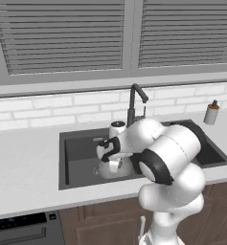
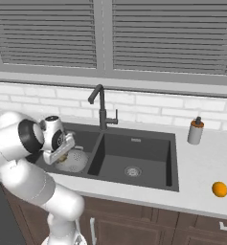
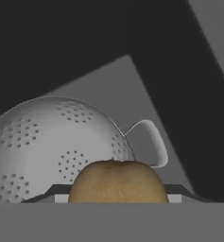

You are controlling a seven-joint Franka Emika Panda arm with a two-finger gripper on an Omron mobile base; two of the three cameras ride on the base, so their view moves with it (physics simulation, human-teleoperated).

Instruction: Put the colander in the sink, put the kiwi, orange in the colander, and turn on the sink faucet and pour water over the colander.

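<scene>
Table: pale top carrying the sink, with the front edge nearest the robot.
Sink: dark double basin set in the table; faucet rises at its back edge, between the basins.
Colander: silvery, lying upside down in the left basin, one loop handle showing.
Gripper: held over the left basin just above the colander, closed around the kiwi.
Orange: alone near the table's front right edge, well apart from the sink.
Risk: colander is upside down, so a released kiwi may strike its dome and roll into the basin.
</scene>
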